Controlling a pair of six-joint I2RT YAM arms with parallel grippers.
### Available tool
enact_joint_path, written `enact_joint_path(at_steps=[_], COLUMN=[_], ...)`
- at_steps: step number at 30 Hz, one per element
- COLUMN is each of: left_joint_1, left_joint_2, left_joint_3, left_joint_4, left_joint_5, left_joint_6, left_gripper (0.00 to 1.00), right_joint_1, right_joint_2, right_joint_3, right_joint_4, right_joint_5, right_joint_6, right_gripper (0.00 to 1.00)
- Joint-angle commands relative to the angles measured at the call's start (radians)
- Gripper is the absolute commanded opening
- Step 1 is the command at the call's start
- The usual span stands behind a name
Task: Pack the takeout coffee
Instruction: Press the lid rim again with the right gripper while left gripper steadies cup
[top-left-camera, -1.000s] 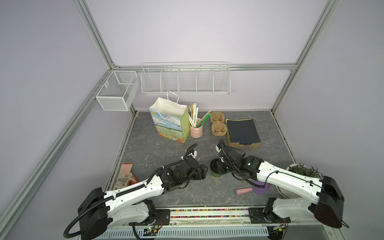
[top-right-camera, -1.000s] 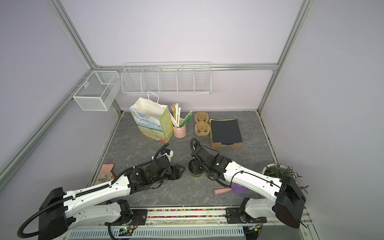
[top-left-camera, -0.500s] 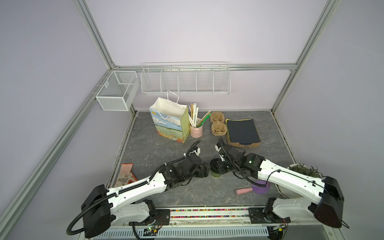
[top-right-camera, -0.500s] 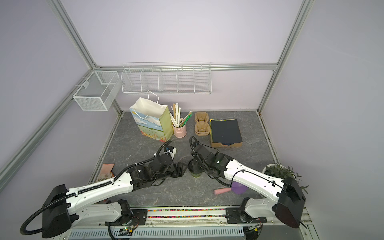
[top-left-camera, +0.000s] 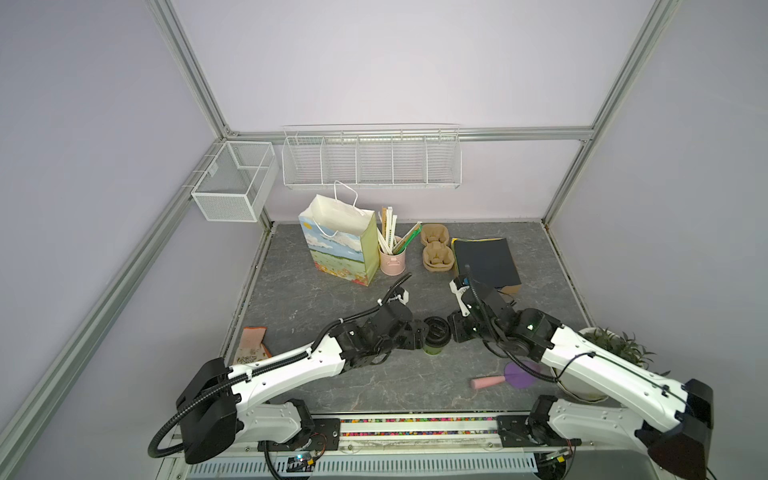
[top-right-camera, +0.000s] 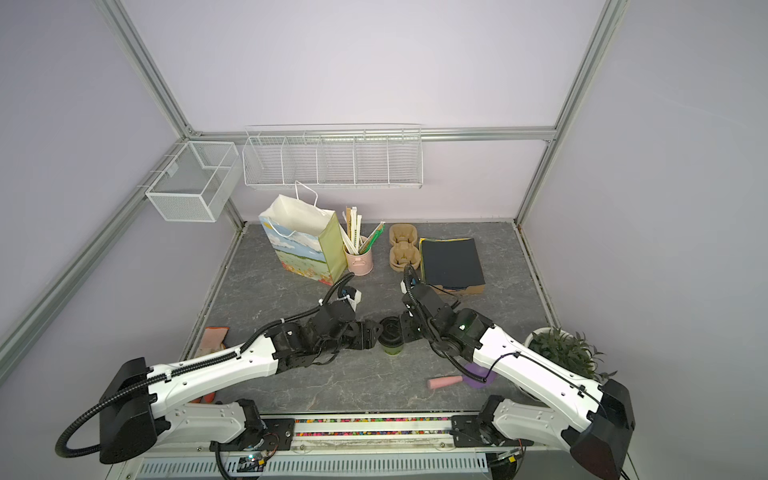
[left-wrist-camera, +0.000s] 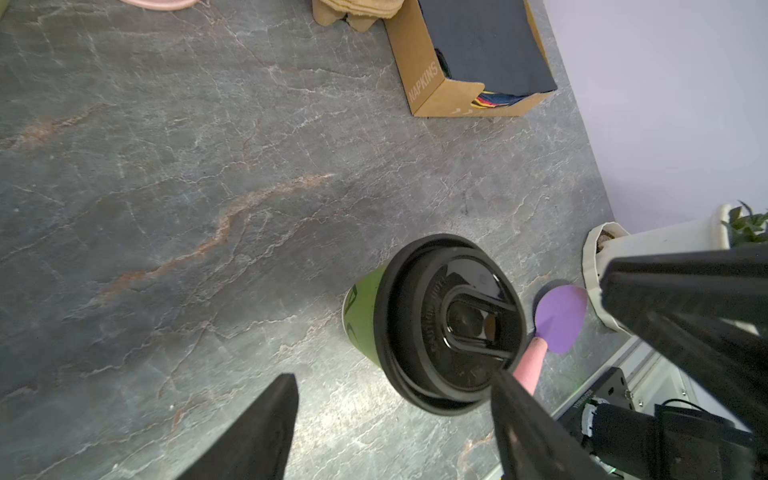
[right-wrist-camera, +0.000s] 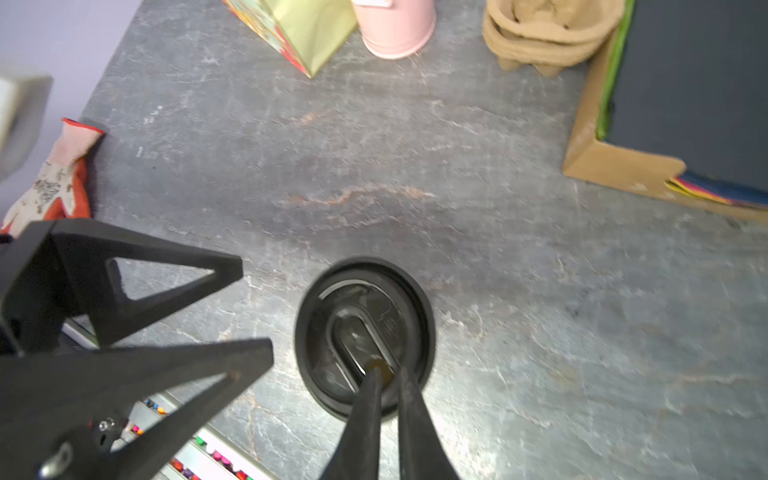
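one takeout coffee (top-left-camera: 436, 332) between left claw (right-wrist-camera: 255, 305) and right claw (right-wrist-camera: 389, 372), one paper bag (top-left-camera: 338, 249)

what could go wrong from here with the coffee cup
1. The right gripper has its barely parted tips right at the lid; a push there could tip the cup or spill it.
2. In the left wrist view the cup sits off-centre, nearer one finger of the open left gripper; closing may knock it sideways.
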Motion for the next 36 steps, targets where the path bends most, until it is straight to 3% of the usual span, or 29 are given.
enact_joint_path(at_steps=[1, 21, 36], left_joint_1=[0.003, 0.005, 0.005], left_joint_2=[0.051, 0.164, 0.194], left_joint_3=[0.056, 0.07, 0.005], left_joint_4=[-0.009, -0.071, -0.034], left_joint_5=[0.033, 0.022, 0.047], left_joint_6=[0.022, -0.005, -0.03], left_gripper=[0.74, 0.75, 0.75], right_joint_1=[-0.011, -0.042, -0.053], right_joint_2=[-0.038, -0.029, 0.038], right_joint_3=[-0.092, -0.185, -0.18], right_joint_4=[-0.026, 0.14, 0.128], right_joint_5=[0.018, -0.083, -0.082], right_joint_6=[0.055, 0.079, 0.073], right_gripper=[0.14, 0.12, 0.07])
